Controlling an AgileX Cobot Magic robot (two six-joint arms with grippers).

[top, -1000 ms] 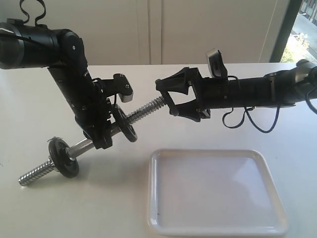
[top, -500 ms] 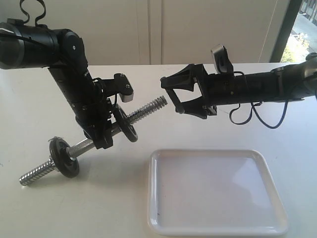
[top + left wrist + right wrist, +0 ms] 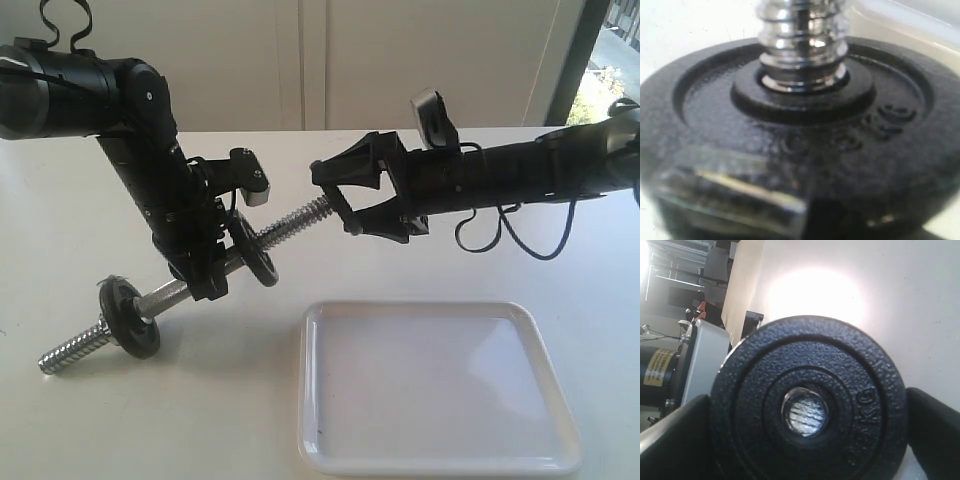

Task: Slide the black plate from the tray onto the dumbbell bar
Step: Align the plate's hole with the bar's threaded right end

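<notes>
CHANGE: my right hand (image 3: 340, 200), pinching the black plate (image 3: 840, 370) by its rim, is back at the dumbbell bar (image 3: 290, 222) threaded tip, frame centre | my left hand (image 3: 205, 270) clamps the bar mid-shaft | tray (image 3: 306, 400), lower right, still empty | VERDICT: hole lines up with the tip; sliding on remains.

Black plate (image 3: 840, 365) stands on edge in the right hand (image 3: 345, 200), hole at the tilted chrome bar's (image 3: 290, 225) threaded tip. White tray (image 3: 436, 385) lies flat, apart.

plate (image 3: 850, 370) is pebbly matt black iron; bar (image 3: 802, 45) glossy threaded chrome; tray (image 3: 440, 390) smooth glossy white plastic.
</notes>
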